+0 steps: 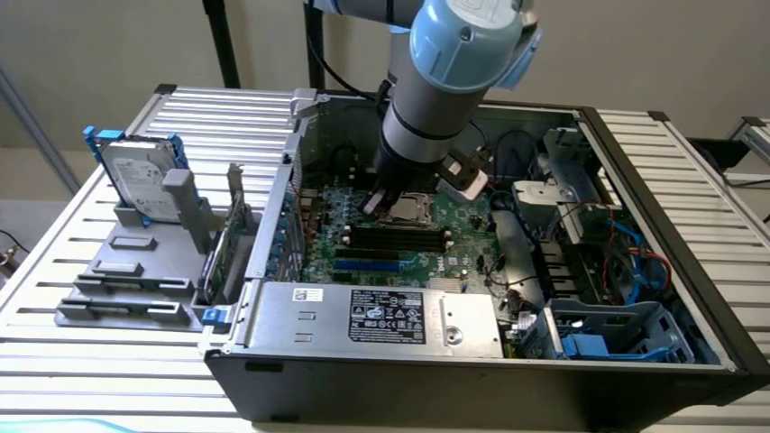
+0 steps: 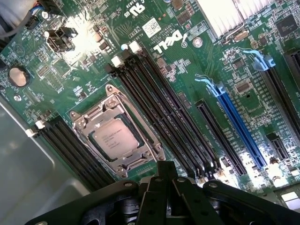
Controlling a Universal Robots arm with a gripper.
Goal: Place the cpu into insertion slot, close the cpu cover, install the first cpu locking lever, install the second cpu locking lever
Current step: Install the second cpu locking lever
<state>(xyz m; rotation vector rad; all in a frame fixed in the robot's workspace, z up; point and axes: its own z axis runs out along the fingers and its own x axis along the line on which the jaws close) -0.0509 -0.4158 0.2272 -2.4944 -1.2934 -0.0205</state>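
Silver cpu cover (image 2: 117,136) shut over cpu (image 2: 115,138) in insertion slot (image 1: 409,209), claw (image 2: 166,180) closed

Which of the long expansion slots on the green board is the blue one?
The long blue expansion slot, with pale blue clips at its end. The shorter black expansion slot lies alongside it, nearer the black memory slots.

The green circuit board (image 2: 154,61) carries a white DELL logo beside the memory slots (image 2: 164,122) — upside down as the wrist view shows it. Near it stands a small "US" mark. The power supply's label (image 1: 387,316) is printed too finely to read.
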